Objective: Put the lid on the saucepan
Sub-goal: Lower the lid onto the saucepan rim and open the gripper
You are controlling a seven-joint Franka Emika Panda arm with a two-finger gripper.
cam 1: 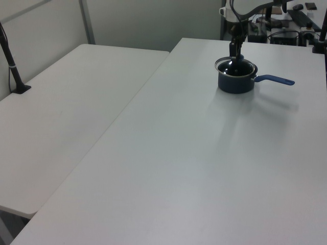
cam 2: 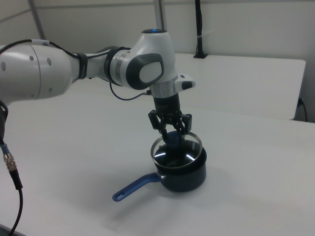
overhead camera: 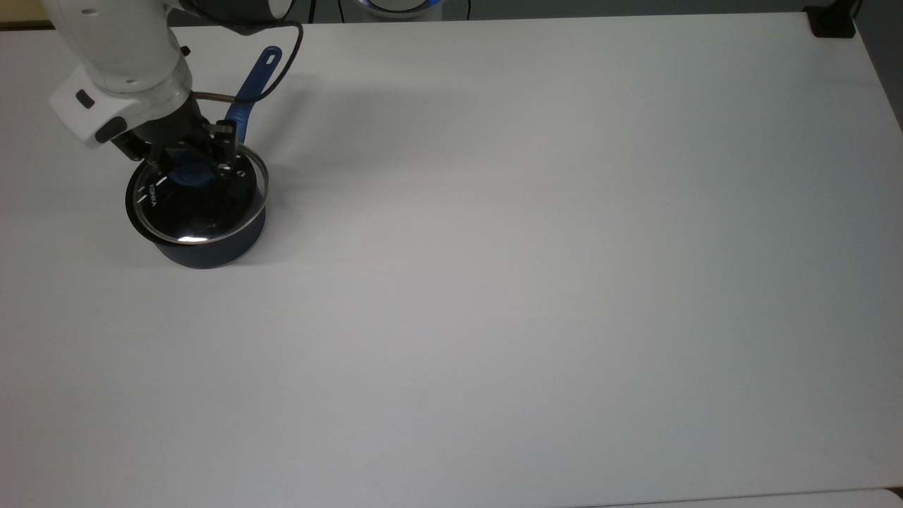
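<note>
The end effector [cam 2: 171, 132] points straight down, fingers partly open.

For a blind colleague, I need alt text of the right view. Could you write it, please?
A white robot arm's gripper holds a glass lid by its blue knob, tilted over the rim of a dark saucepan on a white table. The saucepan's blue handle points to the right view's lower left.

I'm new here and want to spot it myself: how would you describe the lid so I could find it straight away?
Start at the big white table and find the dark navy saucepan with the long blue handle near the top view's left edge. The lid is right over its mouth, held by its blue knob in the robot's hand. It is the only see-through thing there: a round glass disc with a thin metal rim.
</note>
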